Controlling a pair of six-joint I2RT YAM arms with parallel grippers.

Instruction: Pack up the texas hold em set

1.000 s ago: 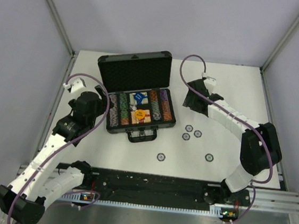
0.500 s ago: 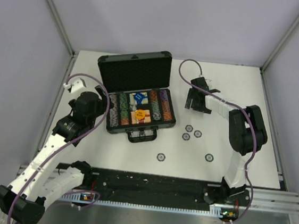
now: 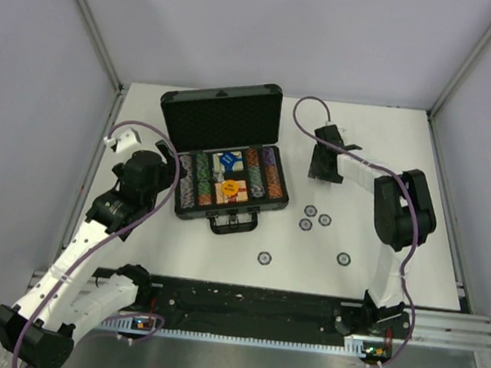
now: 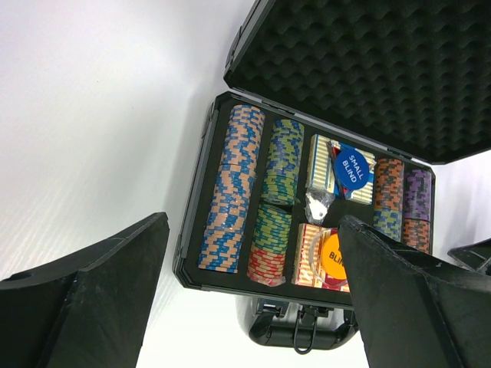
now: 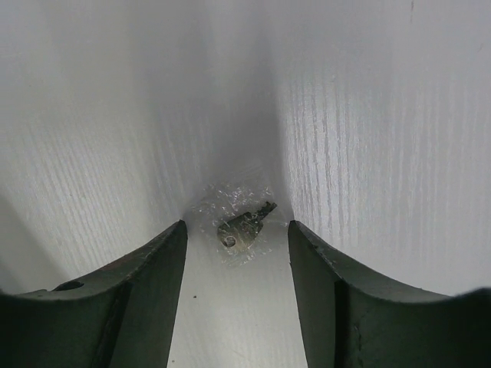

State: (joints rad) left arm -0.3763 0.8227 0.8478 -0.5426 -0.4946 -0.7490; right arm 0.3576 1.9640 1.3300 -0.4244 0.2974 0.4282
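The black rectangular briefcase (image 4: 193, 218) lay open on the white bench (image 3: 176, 256), left of centre. Its foam-lined lid (image 3: 222, 116) stood raised at the far side and its handle (image 4: 299, 333) faced the arm bases.

Inside the case, multicoloured chip rows (image 4: 230, 192) filled the outer compartments. The card decks (image 4: 321, 157) occupied the middle compartments. A blue round disc marked SMALL BLIND (image 4: 353, 165) lay on the far deck, and an orange round disc (image 4: 334, 255) lay on the near deck.

Five small dark round chips remained loose on the bench, right of the case. Three were clustered near its right front corner (image 3: 310, 211), one lay in front of the handle (image 3: 264, 258), and one lay further right (image 3: 343, 258).

The left claw (image 4: 253, 224) was spread wide, held nothing, and hovered at the left side of the case, apart from it.

The right claw (image 5: 236, 227) pointed down at the bench, right of the lid. Its jaws were partly spread, with a small clear plastic packet (image 5: 244, 228) containing a small metal piece between the fingertips. The packet lay on the bench. Its edges came close to both fingertips, but contact could not be determined.
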